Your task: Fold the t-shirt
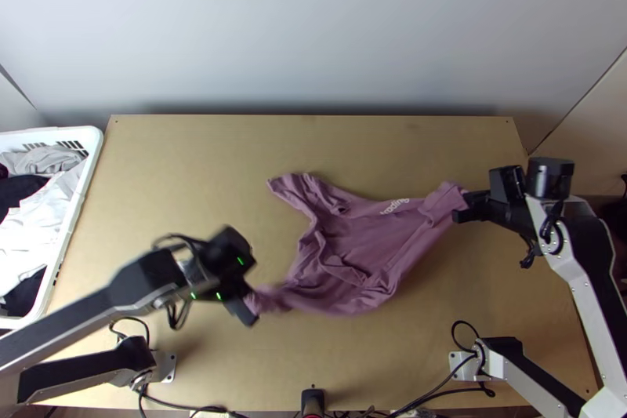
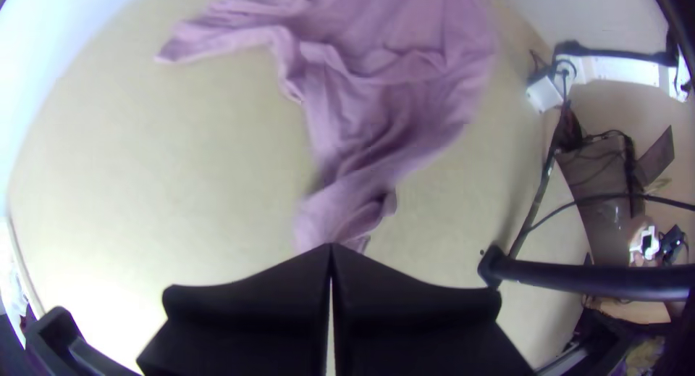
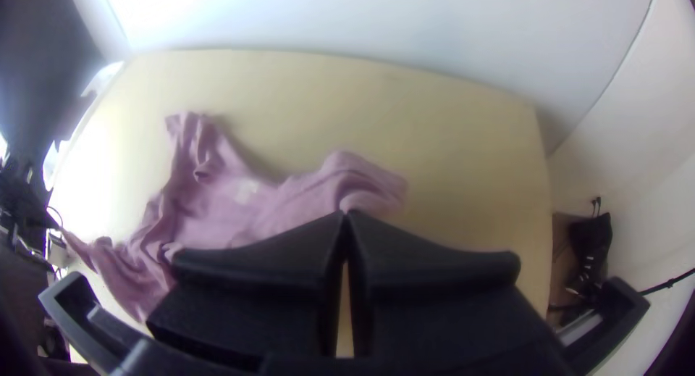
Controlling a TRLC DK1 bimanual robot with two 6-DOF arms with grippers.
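Left gripper [image 2: 331, 247]: jaws together, clamped on a gathered end of the T-shirt [image 1: 353, 241] at its eight o'clock. Right gripper [image 3: 346, 214]: jaws together, clamped on the end at two o'clock; garment part, both grips, cannot tell. Purpose, presumed: opposed holds to draw out creases before folding. T-shirt: mauve, mid-counter [image 1: 196, 159], part spread, part bunched, unfolded; loose end at ten to eleven. Pale lettering [image 1: 394, 206] near the one o'clock edge. Basket [image 1: 47, 134]: white, clothes inside, at counter's nine.

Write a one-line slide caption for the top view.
Left gripper and right gripper hold opposite sides of a rumpled mauve t-shirt over the wooden table.
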